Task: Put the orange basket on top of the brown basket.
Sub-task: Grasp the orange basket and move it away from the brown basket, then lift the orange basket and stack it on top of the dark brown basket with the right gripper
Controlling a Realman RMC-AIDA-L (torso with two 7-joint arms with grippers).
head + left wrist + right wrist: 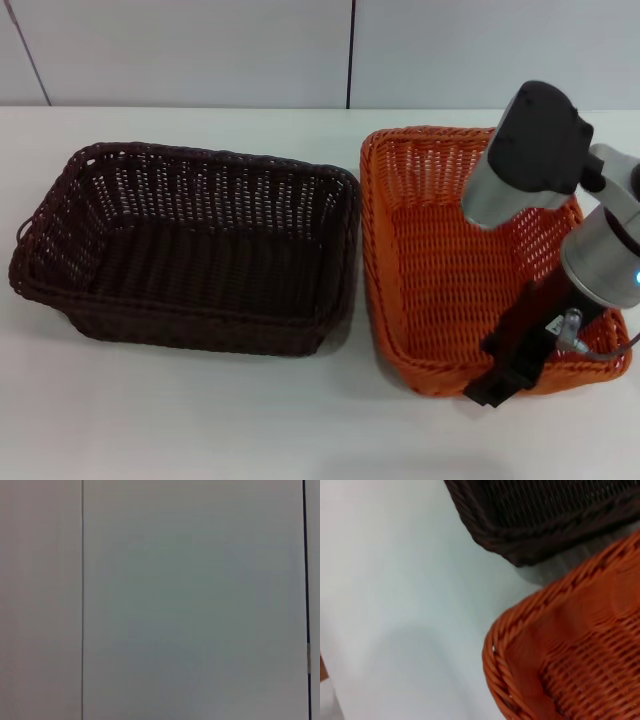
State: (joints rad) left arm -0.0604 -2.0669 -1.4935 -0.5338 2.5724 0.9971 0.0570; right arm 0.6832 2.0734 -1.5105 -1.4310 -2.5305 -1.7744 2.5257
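My right gripper (503, 385), grip state unclear, sits at the light, stiff orange basket's (420, 250) near braided rim, my preferred hold; brown basket (190, 250) left.

From my remote seat this reads as a lab or test room: I see a plain white smooth tabletop (200, 420) set against pale grey flat wall panels (200, 50) split by thin dark vertical seams (349, 50), all bare and institutional, nothing homely.
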